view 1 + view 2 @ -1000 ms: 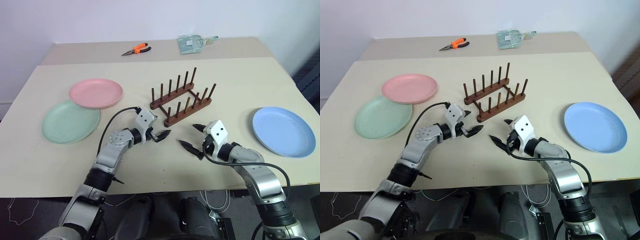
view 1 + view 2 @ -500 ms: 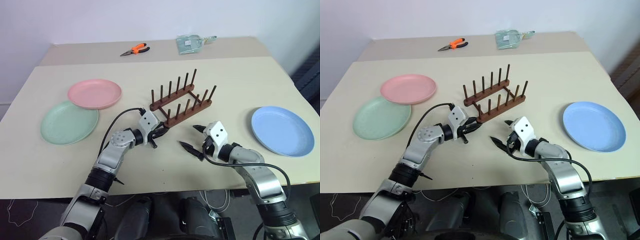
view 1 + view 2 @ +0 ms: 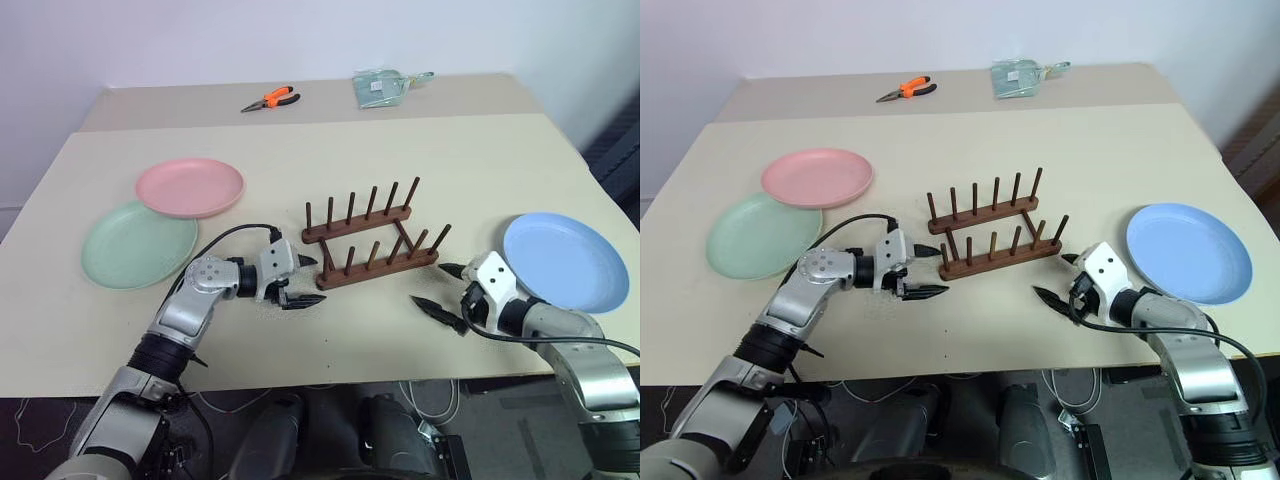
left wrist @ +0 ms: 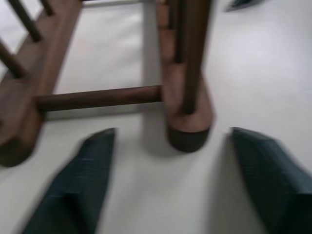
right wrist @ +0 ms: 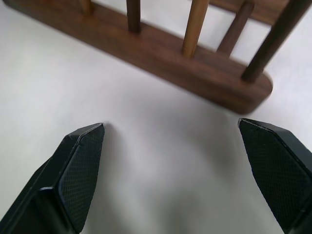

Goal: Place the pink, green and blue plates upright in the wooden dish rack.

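Note:
The wooden dish rack stands empty in the middle of the table, its rails running across. My left gripper is open at the rack's left end, the near rail's tip just ahead of its fingers and untouched. My right gripper is open and empty off the rack's right end, between rack and blue plate. The blue plate lies flat at the right. The pink plate lies flat at the far left, its edge over the green plate in front of it.
Orange-handled pliers and a green packet lie on the far part of the table, well behind the rack. The table's front edge runs just under both forearms.
The rack has swung round from a diagonal to lying nearly straight across. My left gripper closed at its near-left end, then opened and drew back left. My right gripper moved right, toward the blue plate.

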{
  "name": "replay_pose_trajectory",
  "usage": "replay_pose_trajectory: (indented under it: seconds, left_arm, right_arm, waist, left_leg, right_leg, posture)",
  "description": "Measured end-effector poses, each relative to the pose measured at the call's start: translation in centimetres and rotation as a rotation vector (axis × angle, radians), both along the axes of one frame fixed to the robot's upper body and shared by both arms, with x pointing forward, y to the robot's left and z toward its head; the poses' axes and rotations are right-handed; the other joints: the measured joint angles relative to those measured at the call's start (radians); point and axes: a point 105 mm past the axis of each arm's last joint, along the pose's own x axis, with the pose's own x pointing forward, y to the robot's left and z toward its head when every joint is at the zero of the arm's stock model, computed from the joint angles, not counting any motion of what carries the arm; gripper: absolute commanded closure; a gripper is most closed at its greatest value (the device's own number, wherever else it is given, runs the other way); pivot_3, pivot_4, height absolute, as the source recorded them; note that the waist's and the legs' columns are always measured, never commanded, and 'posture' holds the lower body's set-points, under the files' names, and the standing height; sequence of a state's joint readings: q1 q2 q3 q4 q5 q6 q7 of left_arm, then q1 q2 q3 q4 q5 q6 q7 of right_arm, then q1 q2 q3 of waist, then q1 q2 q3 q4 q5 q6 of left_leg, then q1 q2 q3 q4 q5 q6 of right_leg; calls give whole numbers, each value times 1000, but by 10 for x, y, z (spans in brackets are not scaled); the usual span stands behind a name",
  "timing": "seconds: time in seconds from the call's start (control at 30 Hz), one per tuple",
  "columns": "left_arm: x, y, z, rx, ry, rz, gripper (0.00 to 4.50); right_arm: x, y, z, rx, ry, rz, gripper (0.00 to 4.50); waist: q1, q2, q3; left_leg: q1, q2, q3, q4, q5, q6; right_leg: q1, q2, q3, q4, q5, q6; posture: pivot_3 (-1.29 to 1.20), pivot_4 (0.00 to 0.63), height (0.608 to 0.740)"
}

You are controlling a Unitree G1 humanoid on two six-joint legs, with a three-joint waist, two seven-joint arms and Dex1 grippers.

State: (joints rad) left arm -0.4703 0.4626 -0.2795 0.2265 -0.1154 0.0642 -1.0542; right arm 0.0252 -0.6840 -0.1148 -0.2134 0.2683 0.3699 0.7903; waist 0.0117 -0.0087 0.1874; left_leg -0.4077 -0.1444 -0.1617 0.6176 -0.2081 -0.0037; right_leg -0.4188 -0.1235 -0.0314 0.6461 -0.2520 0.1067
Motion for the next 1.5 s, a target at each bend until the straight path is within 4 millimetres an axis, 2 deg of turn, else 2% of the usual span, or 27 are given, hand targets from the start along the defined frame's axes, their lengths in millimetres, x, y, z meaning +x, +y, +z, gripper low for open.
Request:
replay_pose_trajectory:
  seconds: [0.03, 0.07, 0.13, 0.17, 0.27, 0.37, 0.4, 0.47, 0.57, 0.67, 0.73, 0.87, 0.97, 1.1, 1.3, 1.33, 1.4, 1.43, 1.5]
  left_arm:
    - [-2, 1, -2, 2, 11, 6, 513]
    - [-3, 3, -2, 3, 14, 12, 475]
    - [-10, 14, -4, 9, 38, 48, 1009]
    - [-16, 22, -6, 8, 63, 67, 1184]
    - [-36, 33, -8, -18, 144, 107, 2666]
    - [-51, 26, -9, -45, 217, 113, 4106]
    - [-53, 22, -9, -49, 230, 108, 4434]
    - [-57, 11, -10, -66, 246, 108, 4434]
    - [-51, -8, -11, -98, 236, 145, 4434]
    - [-33, -33, -10, -138, 176, 222, 4434]
    - [-20, -40, -10, -156, 140, 284, 4434]
    - [6, -34, -7, -164, 67, 427, 4434]
    - [23, -23, -5, -172, 23, 520, 4434]
    - [34, -16, -4, -170, -12, 562, 4434]
    - [36, -12, -4, -176, -24, 571, 4434]
    - [36, -12, -4, -176, -25, 571, 4495]
    - [32, -7, -4, -169, -28, 567, 3948]
    - [27, 0, -3, -169, -24, 569, 3701]
    - [21, 19, -1, -181, -8, 603, 2698]
  right_arm:
    - [-1, -1, 0, 4, 2, -3, 0]
    - [-1, -2, 1, 8, 3, -5, 255]
    - [-2, -2, 1, 8, 2, -6, 788]
    - [-2, -2, 1, 7, 3, -7, 1228]
    - [0, -1, 1, 4, 4, -12, 2791]
    - [5, 5, 0, -7, -2, -1, 4277]
    - [5, 7, 0, -5, -1, 5, 4497]
    - [7, 12, -2, -3, -2, 13, 4497]
    - [17, 20, -2, -9, -27, 4, 4497]
    - [31, 30, -1, -29, -70, -9, 4497]
    - [39, 33, -1, -51, -99, -19, 4497]
    - [57, 34, 1, -80, -148, -69, 4497]
    - [70, 33, 2, -91, -176, -112, 4497]
    - [82, 37, 4, -91, -192, -128, 4497]
    - [83, 37, 4, -92, -201, -123, 4497]
    - [83, 37, 4, -92, -200, -122, 4255]
    - [80, 38, 5, -79, -191, -104, 3706]
    - [74, 38, 6, -58, -175, -78, 3265]
    - [61, 34, 8, -41, -142, -30, 2241]
  waist:
    - [-2, 0, 0]
    - [-2, 0, 0]
    - [-9, 0, 0]
    - [-14, 0, -1]
    - [-23, 2, -2]
    - [-18, 3, -2]
    - [-15, 3, -2]
    - [-5, 3, -2]
    - [5, 3, -2]
    - [8, 3, -3]
    - [3, 3, -3]
    - [-2, 3, -3]
    - [-3, 3, -4]
    - [-2, 3, -4]
    - [-2, 4, -4]
    - [-3, 4, -4]
    - [-5, 4, -4]
    - [-7, 4, -4]
    - [-8, 4, -4]
  left_leg:
    - [0, 0, 0, 0, 0, 0]
    - [0, 0, 0, 0, 0, 0]
    - [1, 2, 0, -1, 0, 0]
    - [1, 2, 0, -2, 0, 0]
    - [2, 3, 0, -2, 0, 0]
    - [1, 2, 0, -1, 0, 0]
    - [1, 2, 0, -1, 0, 0]
    - [1, 2, 1, -1, 0, 0]
    - [1, 2, 1, 0, 0, 0]
    - [1, 1, 1, 4, 0, 0]
    - [1, 1, 1, 4, 0, 0]
    - [4, 3, 1, 4, 0, 0]
    - [5, 3, 1, 4, 0, 0]
    - [5, 3, 1, 4, 0, 0]
    - [5, 3, 1, 4, 0, 0]
    - [5, 3, 1, 4, 0, 0]
    - [5, 3, 1, 4, 0, 0]
    - [5, 3, 1, 3, 0, 0]
    - [4, 3, 1, 2, -1, -1]
  right_leg:
    - [0, 0, 0, 0, 0, 0]
    - [0, 0, 0, 0, 0, 0]
    - [0, 0, 1, 0, 0, 0]
    - [0, 0, 1, 0, 0, 0]
    - [0, 0, 1, 1, 0, -1]
    - [1, 0, 1, 0, -1, 1]
    - [1, 0, 1, 0, -1, 1]
    - [1, 0, 1, 0, 0, 0]
    - [1, 0, 1, -1, 0, -1]
    - [4, 1, 1, -1, 0, 0]
    - [4, 1, 1, -1, -1, 1]
    - [5, 3, 1, 0, 0, 1]
    - [6, 4, 1, 0, 0, 1]
    - [6, 4, 1, 0, 3, -2]
    - [6, 4, 1, 0, 3, -2]
    - [6, 4, 1, 0, 3, -2]
    - [6, 4, 1, 0, 3, -2]
    - [5, 4, 1, 0, 3, -1]
    - [4, 4, 2, 0, 2, -1]
  posture:
    - [0, 150, 740]
    - [0, 150, 740]
    - [0, 150, 740]
    - [0, 150, 740]
    - [0, 150, 740]
    - [0, 150, 740]
    - [0, 150, 740]
    - [0, 150, 740]
    - [0, 150, 740]
    - [0, 150, 740]
    - [0, 150, 740]
    - [0, 150, 740]
    - [0, 150, 740]
    - [0, 150, 740]
    - [0, 150, 740]
    - [0, 150, 740]
    - [0, 150, 740]
    - [0, 150, 740]
    - [0, 150, 740]
